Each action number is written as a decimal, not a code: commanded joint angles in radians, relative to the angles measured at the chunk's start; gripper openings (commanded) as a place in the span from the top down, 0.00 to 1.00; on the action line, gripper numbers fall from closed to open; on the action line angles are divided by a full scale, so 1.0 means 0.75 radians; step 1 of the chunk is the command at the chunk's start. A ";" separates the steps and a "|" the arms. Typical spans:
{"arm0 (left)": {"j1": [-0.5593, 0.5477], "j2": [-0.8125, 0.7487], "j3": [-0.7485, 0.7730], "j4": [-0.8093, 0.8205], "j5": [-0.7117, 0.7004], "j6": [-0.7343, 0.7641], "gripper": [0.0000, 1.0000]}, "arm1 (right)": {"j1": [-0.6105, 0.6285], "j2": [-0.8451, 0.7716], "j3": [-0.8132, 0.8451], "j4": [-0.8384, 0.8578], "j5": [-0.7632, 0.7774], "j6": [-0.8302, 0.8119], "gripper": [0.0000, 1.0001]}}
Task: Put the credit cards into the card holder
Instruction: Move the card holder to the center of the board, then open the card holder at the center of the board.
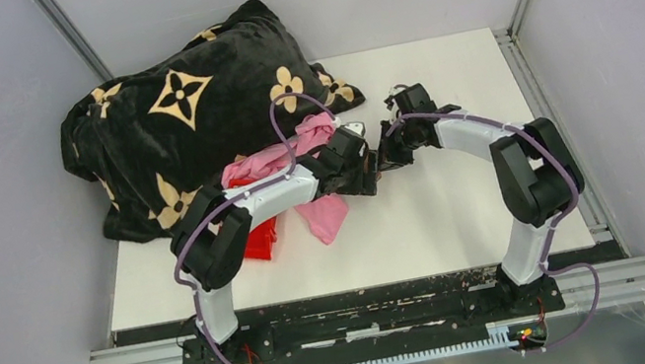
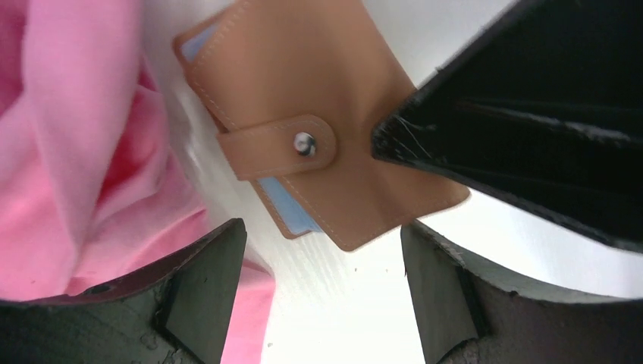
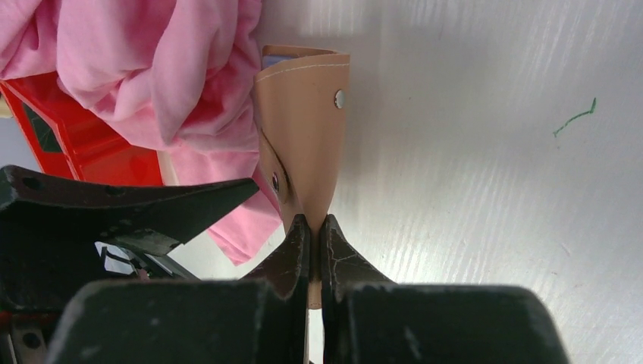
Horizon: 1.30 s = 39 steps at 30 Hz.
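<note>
Right claw point(image 3: 309, 227): jaws together, clamped on one edge of the holder point(image 2: 318, 83), which extends straight ahead of its tips. I cannot tell whether the holder's far edge rests on the table point(image 3: 470, 152) or hangs clear. Left claw point(image 2: 322, 250): jaws apart, gripping nothing, with the holder just ahead of the gap between them. Holder folded, tab point(image 2: 277, 145) laid across the flap; whether the snap is pressed home I cannot tell. One blue card point(image 2: 292, 208) sits in the fold, an edge showing below the tab on the side nearest the left claw and a corner at the far side. No other cards are visible in any view. My judgement: the step in hand is seating that card and securing the holder while the right claw acts as a vice. To do it well, I would leave the right grip alone and use it as the anchor. I would narrow the left jaws and meet the exposed blue edge squarely, then push in line toward the right claw's tips so the clamp takes the load, not the fold. I would stay off the tab. Hazards: cloth point(image 2: 83, 152) lies beside the left claw's left finger and could snag, and a skewed push could twist the holder out of the thin edge grip. Bin point(image 3: 98, 144) sits partly under the cloth, out of the working path.
</note>
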 commanded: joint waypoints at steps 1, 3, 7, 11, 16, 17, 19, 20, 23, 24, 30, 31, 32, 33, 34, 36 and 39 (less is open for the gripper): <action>-0.005 -0.053 0.058 -0.017 -0.210 -0.125 0.18 | 0.011 -0.094 -0.023 0.049 -0.004 0.006 0.99; -0.006 -0.079 0.046 0.013 -0.200 -0.129 0.18 | 0.009 -0.099 -0.035 0.049 0.000 0.003 0.99; -0.007 -0.145 0.012 0.064 -0.162 -0.134 0.18 | 0.008 -0.097 -0.039 0.051 0.000 -0.003 0.99; -0.004 -0.222 -0.037 0.108 -0.157 -0.140 0.18 | 0.015 -0.086 -0.045 0.061 0.001 -0.002 0.99; -0.003 -0.245 -0.046 0.125 -0.168 -0.142 0.18 | 0.035 -0.072 -0.049 0.073 -0.002 0.000 0.99; -0.003 -0.235 -0.033 0.115 -0.179 -0.139 0.18 | 0.039 -0.072 -0.048 0.072 -0.001 0.000 0.99; -0.002 -0.205 -0.002 0.086 -0.198 -0.135 0.18 | 0.047 -0.078 -0.046 0.067 -0.001 -0.001 0.99; -0.003 -0.189 0.013 0.070 -0.207 -0.135 0.18 | 0.053 -0.081 -0.045 0.064 0.001 -0.001 0.99; -0.001 -0.154 0.037 0.042 -0.249 -0.157 0.18 | 0.063 -0.086 -0.051 0.066 0.005 -0.002 0.99; -0.001 -0.144 0.043 0.032 -0.267 -0.165 0.18 | 0.065 -0.088 -0.054 0.069 0.007 -0.001 0.99; 0.012 -0.106 0.070 -0.024 -0.341 -0.219 0.18 | 0.080 -0.102 -0.068 0.079 0.009 0.007 0.99; 0.013 -0.099 0.075 -0.035 -0.346 -0.224 0.18 | 0.082 -0.104 -0.071 0.080 0.009 0.008 0.99; 0.015 -0.093 0.080 -0.046 -0.352 -0.231 0.19 | 0.083 -0.106 -0.073 0.082 0.012 0.009 0.99; 0.016 -0.088 0.081 -0.054 -0.355 -0.235 0.19 | 0.084 -0.109 -0.075 0.085 0.013 0.011 0.99; 0.016 -0.083 0.081 -0.058 -0.352 -0.239 0.19 | 0.085 -0.108 -0.074 0.087 0.013 0.011 0.99; 0.015 -0.078 0.077 -0.057 -0.343 -0.241 0.20 | 0.085 -0.105 -0.075 0.090 0.013 0.015 0.99; 0.017 -0.067 0.079 -0.056 -0.316 -0.236 0.21 | 0.089 -0.100 -0.077 0.102 0.009 0.023 0.99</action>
